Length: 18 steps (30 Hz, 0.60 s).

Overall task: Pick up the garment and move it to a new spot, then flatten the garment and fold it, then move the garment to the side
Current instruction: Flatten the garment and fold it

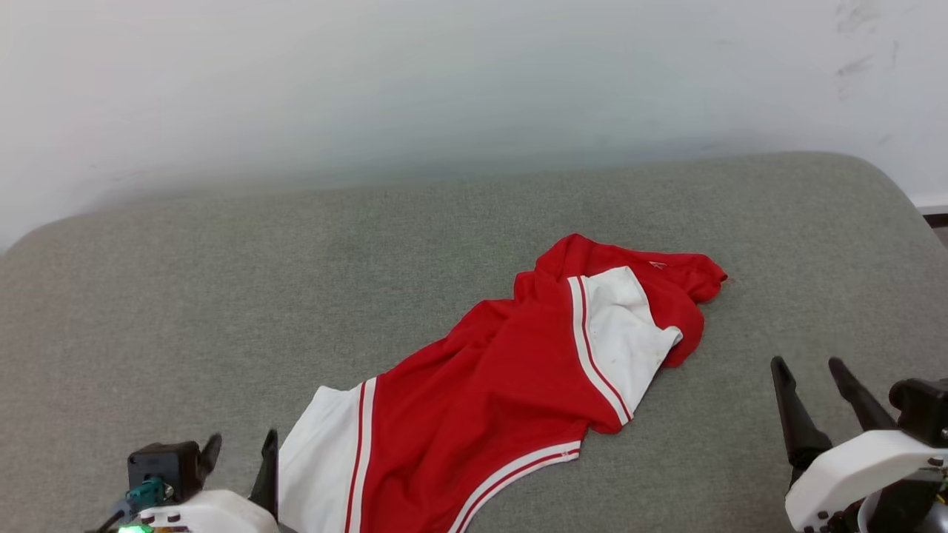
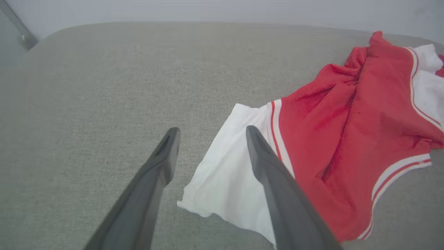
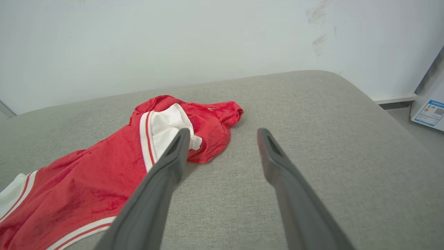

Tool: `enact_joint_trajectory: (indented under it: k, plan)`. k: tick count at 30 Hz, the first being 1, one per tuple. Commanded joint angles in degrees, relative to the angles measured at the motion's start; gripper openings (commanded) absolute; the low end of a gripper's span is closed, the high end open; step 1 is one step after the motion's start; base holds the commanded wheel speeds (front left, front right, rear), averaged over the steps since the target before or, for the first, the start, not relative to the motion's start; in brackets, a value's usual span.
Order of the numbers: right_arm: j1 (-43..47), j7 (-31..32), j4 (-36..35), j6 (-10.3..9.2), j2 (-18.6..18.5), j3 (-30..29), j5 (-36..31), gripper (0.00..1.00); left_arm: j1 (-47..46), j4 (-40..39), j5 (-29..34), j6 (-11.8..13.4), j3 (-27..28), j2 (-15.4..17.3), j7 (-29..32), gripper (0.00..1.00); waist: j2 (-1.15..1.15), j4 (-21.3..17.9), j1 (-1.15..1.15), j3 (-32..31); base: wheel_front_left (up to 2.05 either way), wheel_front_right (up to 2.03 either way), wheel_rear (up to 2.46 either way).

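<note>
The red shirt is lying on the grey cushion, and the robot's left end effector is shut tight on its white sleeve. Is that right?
Not quite. The left end effector is open, jaws apart, gripping nothing, as the left wrist view shows. The red shirt does lie on the grey cushion, its white sleeve lying free.

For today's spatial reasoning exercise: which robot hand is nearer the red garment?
Left. The left hand is right at the white sleeve edge of the garment; the right hand stands apart, off its other side.
</note>
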Motion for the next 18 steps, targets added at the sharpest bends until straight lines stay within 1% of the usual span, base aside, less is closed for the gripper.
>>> enact_joint_trajectory:
  k: [1,5,11,13,14,18]
  plan:
    - [1.1,1.8,0.4,-0.02,0.1,-0.1,0.8,1.00,-0.9,-1.0,1.3,0.4,0.4,-0.8,-3.0,1.00,0.00,0.4,0.01,-0.6,0.00,0.00,0.00]
    - [0.5,7.2,2.3,-0.02,-0.1,-0.3,1.7,1.00,-2.7,-3.7,4.2,1.0,0.4,-1.7,-8.0,1.00,0.00,1.7,0.01,-0.9,0.00,0.00,0.00]
    - [-2.3,17.1,8.1,-0.02,-4.3,2.6,5.5,1.00,-5.3,-6.4,6.8,1.4,0.1,-2.8,-11.9,1.00,0.00,5.4,0.01,0.3,0.00,0.00,0.00]
    - [-4.2,18.9,10.3,-0.02,-5.3,3.8,6.8,1.00,-6.0,-6.6,7.1,1.2,-0.1,-3.1,-12.5,1.00,0.00,6.5,0.01,1.1,0.00,0.00,0.00]
    - [-4.2,18.9,10.3,-0.02,-5.3,3.8,6.8,1.00,-6.0,-6.6,7.1,1.2,-0.1,-3.1,-12.5,1.00,0.00,6.5,0.01,1.1,0.00,0.00,0.00]
    - [-9.3,22.1,15.6,-0.02,-6.5,6.8,8.7,1.00,-7.6,-7.0,7.3,0.5,-0.4,-3.5,-13.4,1.00,0.00,8.4,0.01,3.4,0.00,0.00,0.00]
